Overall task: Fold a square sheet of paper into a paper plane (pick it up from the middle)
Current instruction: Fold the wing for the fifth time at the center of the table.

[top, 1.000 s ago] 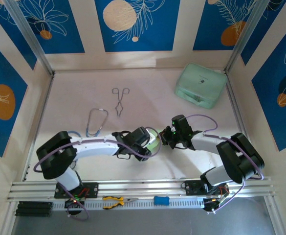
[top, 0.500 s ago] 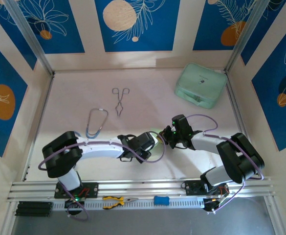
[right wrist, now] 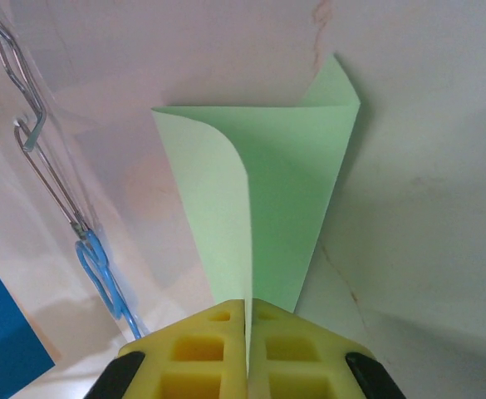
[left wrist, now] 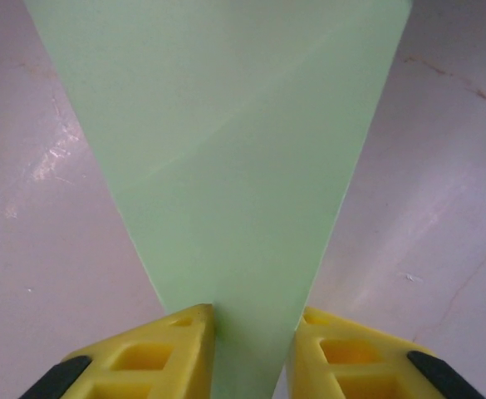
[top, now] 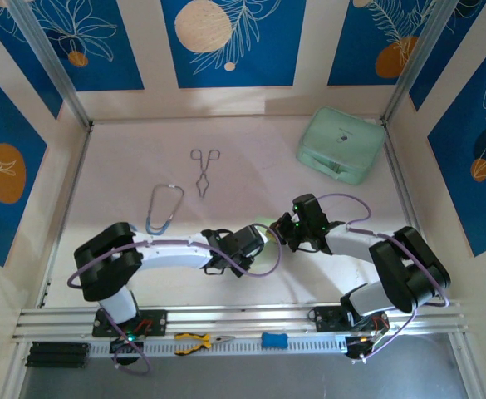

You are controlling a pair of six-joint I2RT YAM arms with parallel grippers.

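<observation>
The square sheet of paper [right wrist: 267, 216], partly folded with one flap curling, is found between the two arms, mid-tabletop [top: 251, 166]. It is clamped tight in the closed right end effector [right wrist: 248, 312]. The left end effector [left wrist: 251, 320] is set with jaws apart either side of the sheet's narrow end; whether it is pinched cannot be told. The crease is best squeezed squarely, edges aligned, nothing tugged. The mint-green case [top: 342, 145] is seen far right, lid shut, contents hidden.

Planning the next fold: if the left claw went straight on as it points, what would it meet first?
The green paper sheet between its jaws; beyond, probably the right claw, depth unclear.
</observation>
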